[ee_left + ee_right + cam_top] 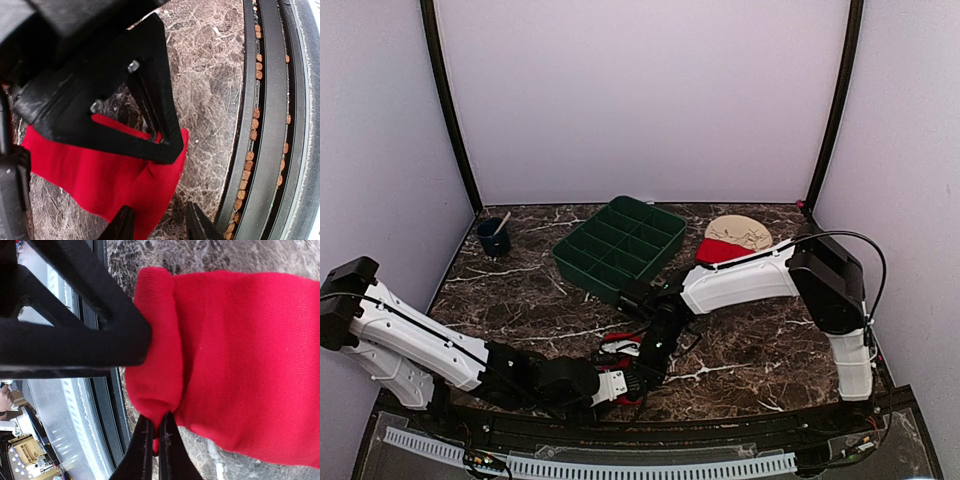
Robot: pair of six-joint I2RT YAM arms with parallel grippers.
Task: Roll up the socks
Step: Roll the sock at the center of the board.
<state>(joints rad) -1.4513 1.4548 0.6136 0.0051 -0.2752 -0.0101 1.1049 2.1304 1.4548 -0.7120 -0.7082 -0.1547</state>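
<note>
A bright red sock [100,170] lies flat on the marble table near its front edge, and shows as a red patch [618,342] between the two arms. Its end is folded over into a thick lip [155,340]. My right gripper [155,437] is shut on that folded edge, red fabric pinched between its fingertips; in the top view it [653,362] points down at the sock. My left gripper [160,226] is open low over the sock's corner, one finger [122,225] above the fabric and the other [199,225] above bare table. More red fabric [720,250] lies at the back right.
A green compartment tray [582,262] stands at the back centre. A dark cup with a stick in it [494,237] is at the back left. A beige round item [740,232] lies beside the far red fabric. The black front rail [270,120] runs close to the left gripper.
</note>
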